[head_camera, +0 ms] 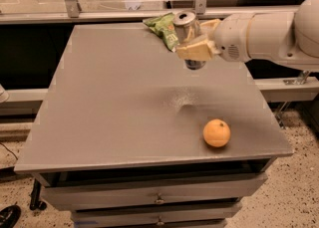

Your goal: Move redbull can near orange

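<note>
The redbull can (187, 28) is a slim silver can with a pull-tab top, held upright in the air above the back right part of the grey table (109, 102). My gripper (195, 43) is shut on the can, its cream-coloured fingers (194, 50) wrapped around the can's middle; the dark lower end sticks out below them. The orange (217, 133) is a small round fruit resting on the table near the front right corner, well in front of and below the can.
A green snack bag (162, 27) lies at the table's back edge, just left of the can. My white arm (269, 35) reaches in from the right. Drawers (159, 197) sit under the tabletop. A glass railing runs behind the table.
</note>
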Tool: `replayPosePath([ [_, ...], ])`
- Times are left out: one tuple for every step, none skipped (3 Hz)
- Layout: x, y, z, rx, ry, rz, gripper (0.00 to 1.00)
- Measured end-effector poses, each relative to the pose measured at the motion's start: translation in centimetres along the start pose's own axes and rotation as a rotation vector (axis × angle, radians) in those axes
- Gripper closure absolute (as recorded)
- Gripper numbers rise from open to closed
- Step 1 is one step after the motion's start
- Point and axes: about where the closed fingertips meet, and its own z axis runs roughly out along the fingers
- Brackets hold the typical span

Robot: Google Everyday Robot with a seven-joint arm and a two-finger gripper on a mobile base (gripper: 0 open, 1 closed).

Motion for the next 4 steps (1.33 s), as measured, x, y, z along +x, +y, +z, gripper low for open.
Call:
replayPosePath([
  [1.4, -0.5, -4.2, 0.061, 0.015, 0.024, 1.0],
  [3.8, -0.8, -8.6, 0.113, 0.006, 0.055, 1.0],
  [6.1, -0.6, -11.1, 0.13, -0.004, 0.085, 1.0],
  [7.8, -0.2, -11.9, 0.124, -0.019, 0.123, 1.0],
])
